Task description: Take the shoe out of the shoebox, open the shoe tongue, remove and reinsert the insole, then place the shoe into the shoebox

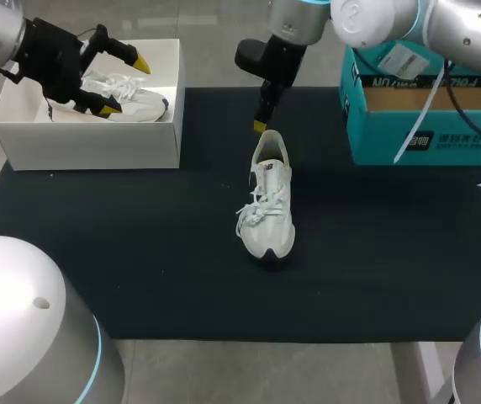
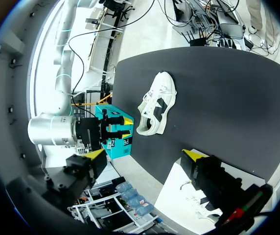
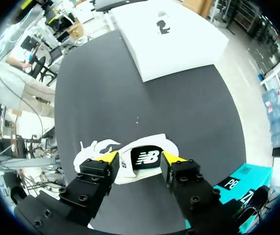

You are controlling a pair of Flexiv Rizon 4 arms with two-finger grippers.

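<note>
Black matting (image 1: 140, 252) covers the surface, and a white shoe (image 1: 270, 206) stands upright at its middle, heel toward the far edge. The right hand (image 1: 260, 124) hangs just over that heel, fingers spread and holding nothing. At the far left corner the left hand (image 1: 126, 84) hovers released above the white shoebox (image 1: 89, 139), where a second shoe (image 1: 131, 101) lies. A teal box (image 1: 425, 126) sits far right.
</note>
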